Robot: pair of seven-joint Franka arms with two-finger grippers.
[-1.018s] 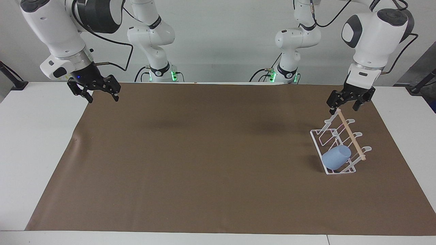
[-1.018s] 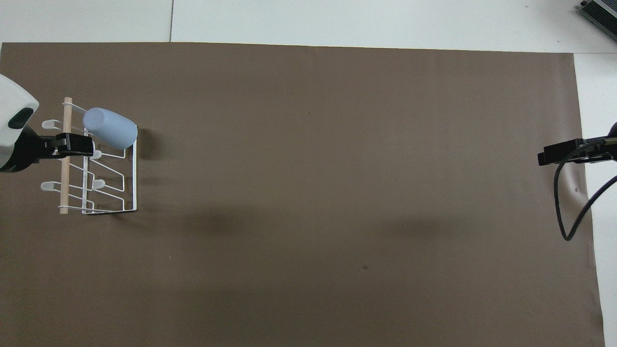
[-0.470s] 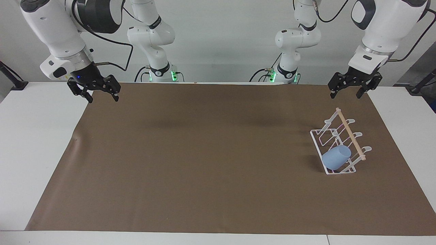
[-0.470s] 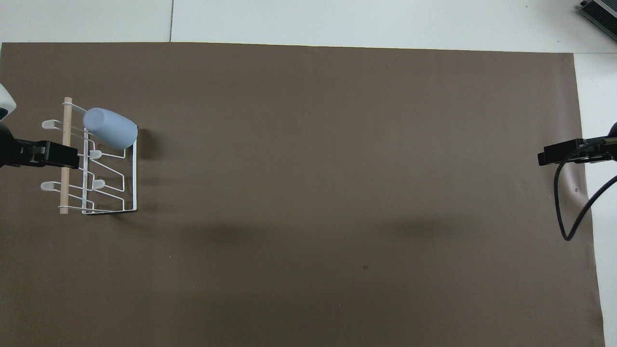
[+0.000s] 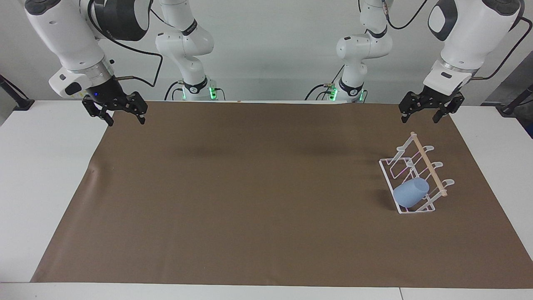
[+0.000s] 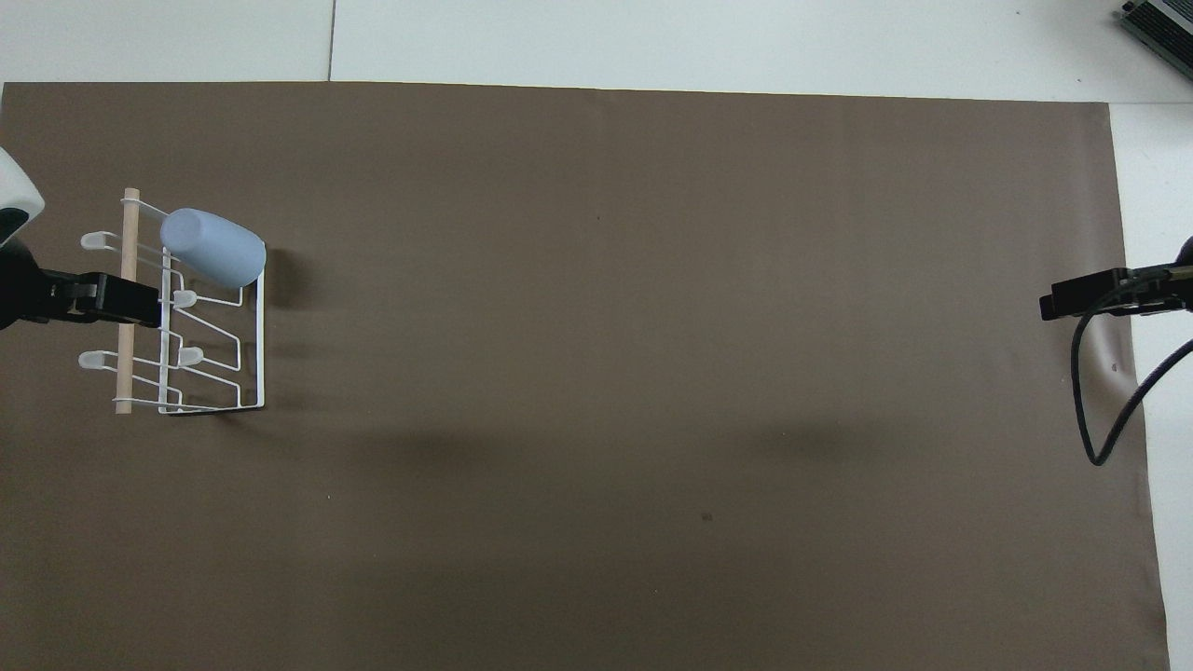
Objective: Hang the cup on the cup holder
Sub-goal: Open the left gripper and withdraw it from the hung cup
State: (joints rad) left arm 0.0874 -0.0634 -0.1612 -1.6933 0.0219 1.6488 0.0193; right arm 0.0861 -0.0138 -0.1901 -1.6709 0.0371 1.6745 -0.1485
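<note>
The left hand (image 5: pixel 424 112) is hanging open and empty in the air above the cup holder, at the left arm's end. The right hand (image 5: pixel 120 116) is waiting open and empty over the other side of the bench at the right arm's end. The cup (image 5: pixel 411 192) is sitting tilted on a prong of the cup holder (image 5: pixel 416 175), at the rack's end farthest from the robots, well apart from the left hand and below it.
</note>
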